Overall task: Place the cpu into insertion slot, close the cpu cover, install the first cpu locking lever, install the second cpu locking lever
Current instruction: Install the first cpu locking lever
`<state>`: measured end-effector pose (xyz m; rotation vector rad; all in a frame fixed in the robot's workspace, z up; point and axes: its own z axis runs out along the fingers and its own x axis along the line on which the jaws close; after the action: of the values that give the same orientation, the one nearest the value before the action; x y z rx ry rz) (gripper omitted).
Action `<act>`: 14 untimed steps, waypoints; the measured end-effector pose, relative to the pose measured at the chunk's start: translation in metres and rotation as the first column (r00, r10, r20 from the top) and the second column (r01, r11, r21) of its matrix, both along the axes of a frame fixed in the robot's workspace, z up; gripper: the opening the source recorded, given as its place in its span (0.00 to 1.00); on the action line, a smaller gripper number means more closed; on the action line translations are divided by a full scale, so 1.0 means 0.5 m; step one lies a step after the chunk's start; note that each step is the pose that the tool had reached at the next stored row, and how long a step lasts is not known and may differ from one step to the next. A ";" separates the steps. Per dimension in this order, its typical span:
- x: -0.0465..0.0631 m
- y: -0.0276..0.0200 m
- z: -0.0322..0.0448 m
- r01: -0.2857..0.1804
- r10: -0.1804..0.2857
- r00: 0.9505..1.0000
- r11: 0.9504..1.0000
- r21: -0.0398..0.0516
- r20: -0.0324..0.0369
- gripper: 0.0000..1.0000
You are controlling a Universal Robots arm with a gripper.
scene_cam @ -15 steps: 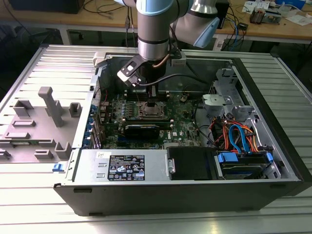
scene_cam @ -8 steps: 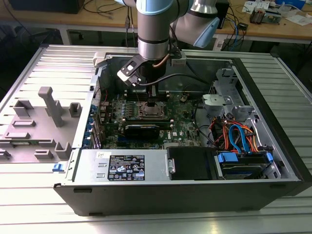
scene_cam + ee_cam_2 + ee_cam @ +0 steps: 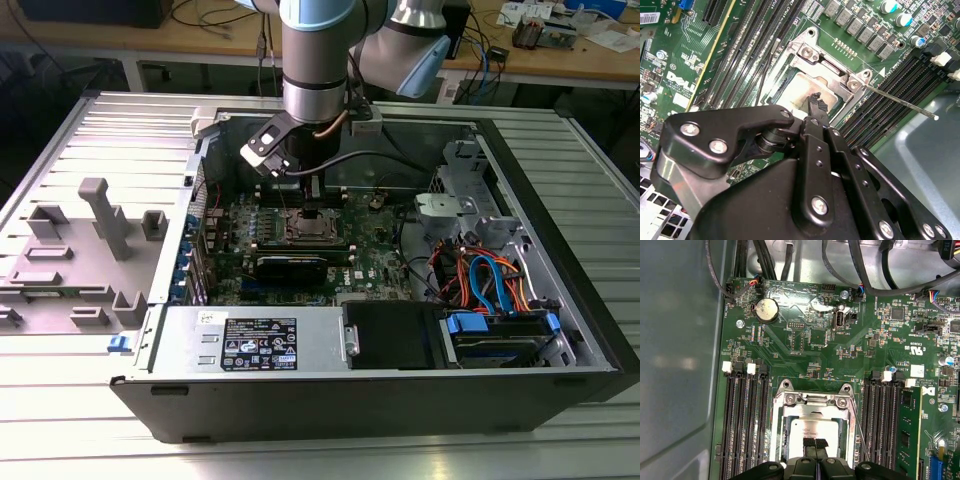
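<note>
The jaws are pressed together, tips touching or just above the cpu [image 3: 807, 427], which lies flat in the insertion slot [image 3: 781, 412] directly beneath them.

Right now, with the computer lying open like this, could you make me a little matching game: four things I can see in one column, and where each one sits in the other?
Things:
1. cpu
2. coin battery
3. blue cables
4. grey plastic blocks

Places:
A. outside the computer case, at the exterior view's left
B. directly beneath the gripper
C. on the green board, away from the gripper
D. inside the case, at the exterior view's right

Pairs: 1-B, 2-C, 3-D, 4-A
</note>
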<state>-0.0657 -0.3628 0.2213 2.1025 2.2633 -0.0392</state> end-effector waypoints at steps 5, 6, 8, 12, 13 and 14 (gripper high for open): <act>0.000 0.0000 0.000 -0.031 0.031 1.000 1.000 0.000 0.000 0.11; 0.000 0.0000 0.000 -0.047 0.047 0.999 0.999 0.000 0.000 0.11; 0.000 0.0000 0.000 -0.082 0.082 0.997 0.997 0.000 0.000 0.11; 0.000 -0.0002 0.003 -0.126 0.126 0.992 0.992 0.000 0.000 0.11; 0.000 0.0000 0.009 -0.126 0.126 0.992 0.992 0.000 0.000 0.11; 0.000 0.0000 0.013 -0.126 0.126 0.992 0.992 0.000 0.000 0.11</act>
<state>-0.0657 -0.3628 0.2278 1.9543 2.3906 -0.0341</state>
